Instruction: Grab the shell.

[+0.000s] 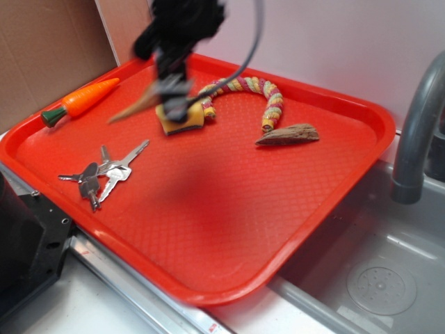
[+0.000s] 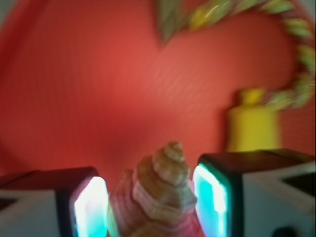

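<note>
Ridged shell (image 2: pixel 163 190); textured plastic tray (image 1: pixel 229 216); metal keys (image 1: pixel 104 174).

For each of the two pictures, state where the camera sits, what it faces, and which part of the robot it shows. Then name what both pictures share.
Exterior: off the tray's near corner, looking down; blurred arm and gripper holding the shell.
Wrist: on the gripper, facing the tray; both fingers flank the shell.
Shared: shell, rope, driftwood.
</note>
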Robot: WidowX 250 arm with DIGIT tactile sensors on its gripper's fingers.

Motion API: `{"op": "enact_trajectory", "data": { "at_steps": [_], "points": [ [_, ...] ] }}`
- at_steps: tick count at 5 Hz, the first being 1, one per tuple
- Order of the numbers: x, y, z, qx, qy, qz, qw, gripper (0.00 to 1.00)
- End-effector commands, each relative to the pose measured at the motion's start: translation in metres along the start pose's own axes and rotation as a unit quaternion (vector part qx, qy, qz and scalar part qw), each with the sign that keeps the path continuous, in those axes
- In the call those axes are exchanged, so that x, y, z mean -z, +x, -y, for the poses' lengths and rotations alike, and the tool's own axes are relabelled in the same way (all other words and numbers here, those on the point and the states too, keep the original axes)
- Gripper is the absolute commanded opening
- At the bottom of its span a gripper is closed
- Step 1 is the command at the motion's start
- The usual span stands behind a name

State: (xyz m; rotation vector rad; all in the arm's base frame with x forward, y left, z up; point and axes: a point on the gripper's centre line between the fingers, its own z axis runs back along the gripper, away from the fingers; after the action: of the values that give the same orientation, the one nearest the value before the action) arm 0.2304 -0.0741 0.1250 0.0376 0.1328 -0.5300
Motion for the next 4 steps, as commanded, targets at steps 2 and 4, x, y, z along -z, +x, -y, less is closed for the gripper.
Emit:
{"op": "enact_trajectory", "data": {
  "at_steps": [2, 4],
  "points": [
    [-0.073, -0.020, 0.001, -0.269, 0.050, 0.005, 0.962, 0.00],
    [-0.068, -0.054, 0.019, -0.284, 0.064, 0.098, 0.952, 0.00]
  ]
}}
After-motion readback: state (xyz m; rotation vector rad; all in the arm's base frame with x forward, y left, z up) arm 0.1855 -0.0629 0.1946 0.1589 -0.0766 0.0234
